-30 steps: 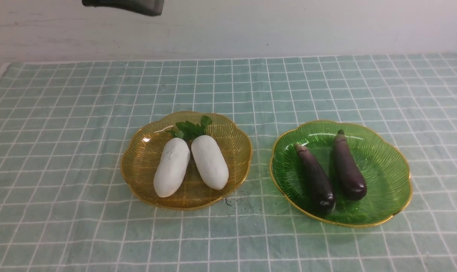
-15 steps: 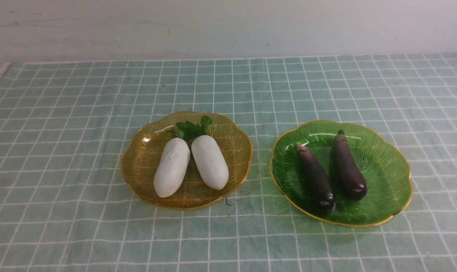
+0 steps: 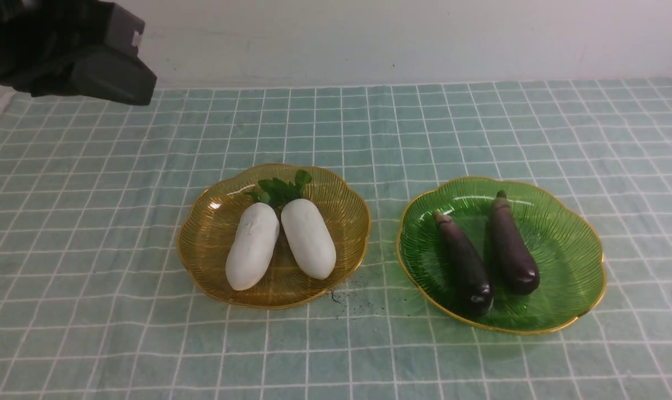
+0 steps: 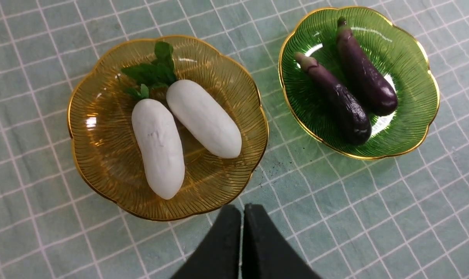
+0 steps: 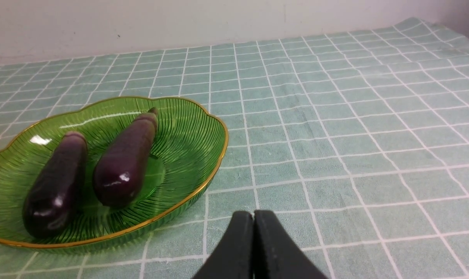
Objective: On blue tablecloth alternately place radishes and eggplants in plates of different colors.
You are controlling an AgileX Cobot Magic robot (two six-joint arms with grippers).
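Note:
Two white radishes (image 3: 252,245) (image 3: 309,238) lie side by side in the amber-yellow plate (image 3: 202,261), their green tops pointing away from me. Two dark purple eggplants (image 3: 465,264) (image 3: 512,244) lie in the green plate (image 3: 569,250) to its right. Both plates rest on the blue tablecloth (image 3: 119,166). My left gripper (image 4: 242,207) hangs high above the cloth near the amber plate's (image 4: 99,147) near rim, shut and empty. My right gripper (image 5: 254,215) sits low over the cloth beside the green plate (image 5: 188,135), shut and empty; it does not show in the front view.
The dark body of my left arm (image 3: 80,61) fills the upper left corner of the front view. A pale wall (image 3: 369,39) runs along the table's far edge. A small dark smudge (image 3: 336,297) marks the cloth between the plates.
A dark arm part at the top edge left the front view, and my left arm now fills the upper left corner. Plates, radishes and eggplants have not moved.

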